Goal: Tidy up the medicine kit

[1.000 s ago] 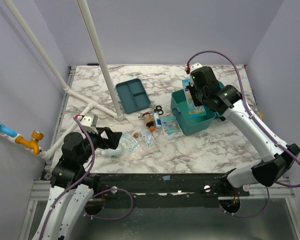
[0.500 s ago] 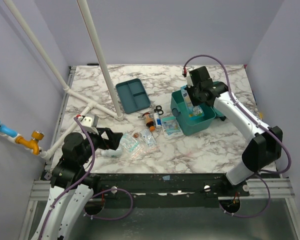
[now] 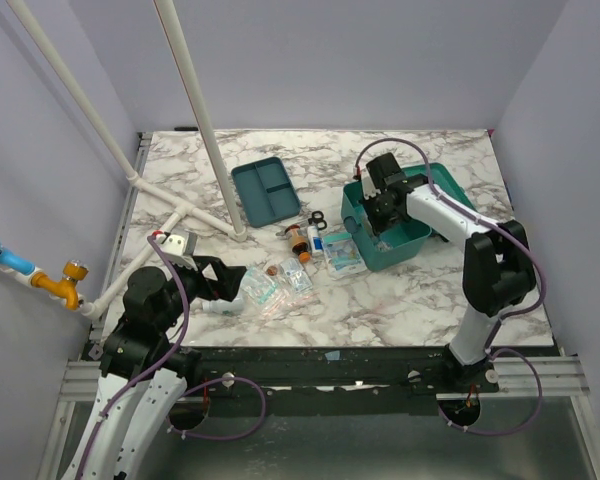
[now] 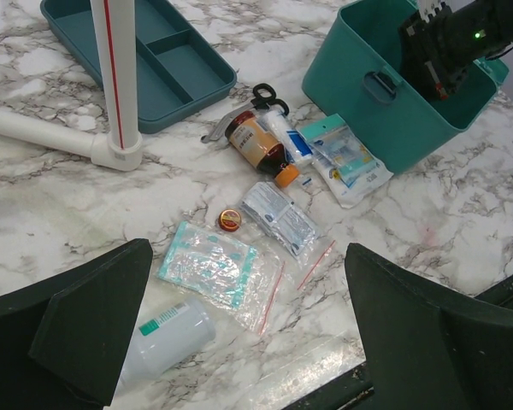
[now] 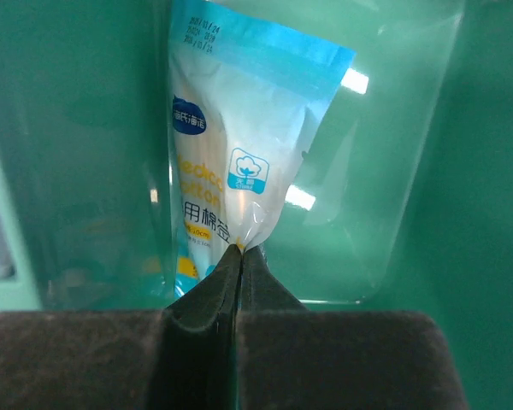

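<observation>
A robotics lab test cell. Plain lavender walls (image 3: 330, 60) close in the counter (image 3: 400, 300) on three sides, like a booth. The counter has a marble-print top. Along its near edge runs a bare metal rail (image 3: 310, 365) with two robot arms bolted to it, the left arm (image 3: 145, 320) and the right arm (image 3: 500, 260), and purple cables (image 3: 230, 405) looping below. A white pipe frame (image 3: 205, 130) rises from the counter's left side.

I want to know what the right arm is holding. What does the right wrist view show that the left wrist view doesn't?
Only the right wrist: a blue-and-white pouch pinched by the shut right gripper, inside the medicine kit. Only the left wrist: brown bottle, scissors, divided tray and loose packets on the table. Both: the kit's teal walls.
</observation>
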Motion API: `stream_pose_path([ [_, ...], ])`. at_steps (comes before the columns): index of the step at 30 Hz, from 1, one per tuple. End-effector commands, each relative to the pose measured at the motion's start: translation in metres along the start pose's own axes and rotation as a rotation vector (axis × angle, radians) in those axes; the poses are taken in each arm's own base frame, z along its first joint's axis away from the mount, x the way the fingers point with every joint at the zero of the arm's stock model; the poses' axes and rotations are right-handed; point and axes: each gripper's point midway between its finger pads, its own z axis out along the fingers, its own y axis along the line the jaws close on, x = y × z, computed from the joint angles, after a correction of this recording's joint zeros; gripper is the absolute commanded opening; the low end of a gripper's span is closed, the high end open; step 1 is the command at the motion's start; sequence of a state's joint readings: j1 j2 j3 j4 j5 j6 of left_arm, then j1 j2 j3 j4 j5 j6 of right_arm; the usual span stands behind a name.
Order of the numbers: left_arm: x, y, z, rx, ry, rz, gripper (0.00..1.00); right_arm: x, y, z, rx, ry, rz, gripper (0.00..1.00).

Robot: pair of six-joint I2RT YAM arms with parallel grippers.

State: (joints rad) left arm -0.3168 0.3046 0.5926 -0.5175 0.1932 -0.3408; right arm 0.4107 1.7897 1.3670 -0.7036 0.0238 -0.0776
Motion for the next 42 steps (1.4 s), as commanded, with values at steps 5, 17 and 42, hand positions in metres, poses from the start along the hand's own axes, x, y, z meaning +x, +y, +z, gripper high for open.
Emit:
stream_pose_path([
  [5, -0.003, -0.001, 0.000, 0.007, -0.019, 0.015, 0.99, 0.019, 0.011, 0.031, -0.055, 0.051, 0.039, 0.01],
  [17, -0.001, -0.001, 0.002, 0.007, -0.009, 0.013, 0.99, -0.012, -0.025, -0.012, 0.143, -0.057, 0.086, 0.38],
  [42, 0.000, 0.000, 0.003, 0.000, 0.002, 0.008, 0.98, -0.082, 0.048, -0.183, -0.157, -0.402, 0.225, 0.65],
])
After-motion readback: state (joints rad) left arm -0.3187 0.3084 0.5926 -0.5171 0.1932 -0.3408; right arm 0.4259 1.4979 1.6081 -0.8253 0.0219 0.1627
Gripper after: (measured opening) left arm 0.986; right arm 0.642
